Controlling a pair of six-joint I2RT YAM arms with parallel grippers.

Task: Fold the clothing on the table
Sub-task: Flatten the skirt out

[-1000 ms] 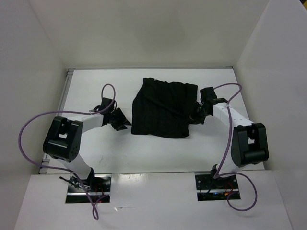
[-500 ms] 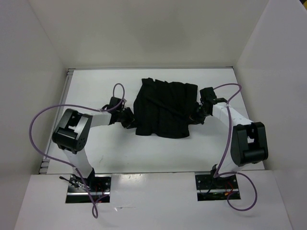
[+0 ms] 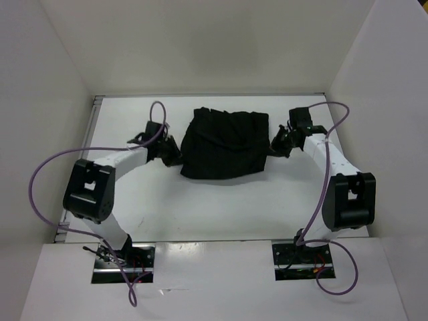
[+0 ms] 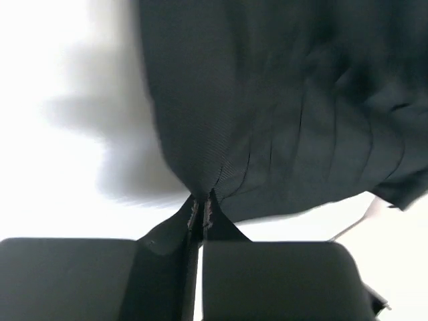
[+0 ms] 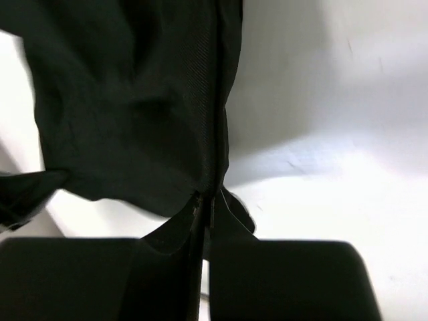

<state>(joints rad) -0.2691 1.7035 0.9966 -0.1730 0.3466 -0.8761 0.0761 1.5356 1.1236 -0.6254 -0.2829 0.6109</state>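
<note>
- The clothing (image 3: pixel 224 144), a black pleated skirt, is seen held partly lifted off the far middle of the table (image 3: pixel 200 207), between the two grippers.
- It is judged soft, light and limp. The fabric is drawn into a peak where it is pinched, so sagging between the holds is to be expected.
- The two side edges are judged the best holds, since the cloth can be kept taut across its width from there.
- Its long axis is laid left to right, with the pleats running roughly far to near. Which edge is the waistband cannot be told.
- The left gripper (image 4: pixel 200 207) is seen with jaws pressed together on the skirt's left edge.
- The right gripper (image 5: pixel 204 200) is likewise clamped on the right edge, along a seam.
</note>
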